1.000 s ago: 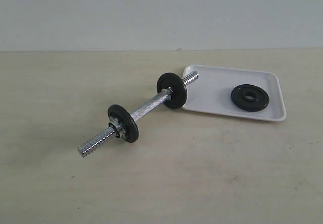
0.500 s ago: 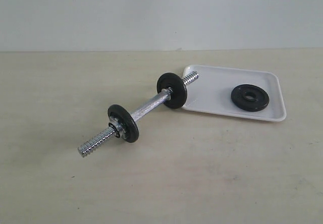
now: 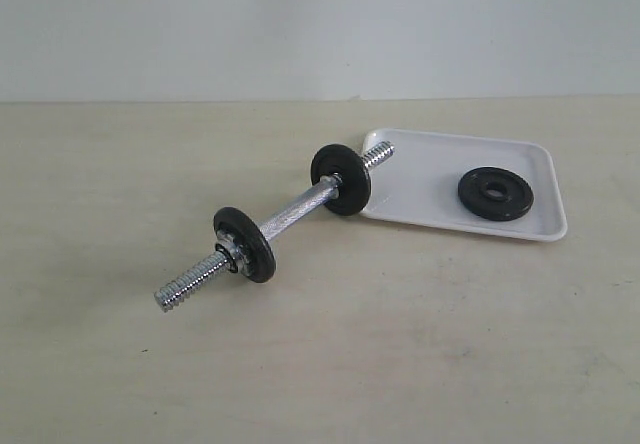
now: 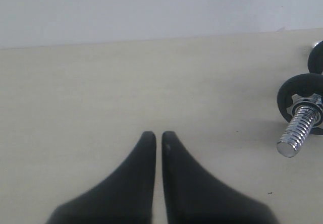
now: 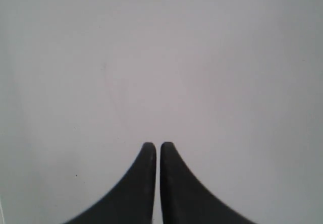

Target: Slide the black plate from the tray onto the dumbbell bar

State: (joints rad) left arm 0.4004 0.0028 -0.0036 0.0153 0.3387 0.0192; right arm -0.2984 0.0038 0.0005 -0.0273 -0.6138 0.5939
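The black plate [image 3: 496, 194] lies flat on the white tray [image 3: 420, 179] at the right of the table. The chrome dumbbell bar [image 3: 290, 214] lies slantwise left of it, one threaded end over the tray's edge, with two black discs [image 3: 341, 178] [image 3: 244, 244] on it. Neither arm shows in the exterior view. My left gripper [image 4: 158, 135] is shut and empty above bare table, and the bar's threaded end [image 4: 299, 130] shows at the side of its view. My right gripper [image 5: 157, 146] is shut and empty, facing a plain pale surface.
The beige table [image 3: 400, 334] runs back to a pale wall [image 3: 300, 24]. The bar's free threaded end [image 3: 185, 289] points toward the front left.
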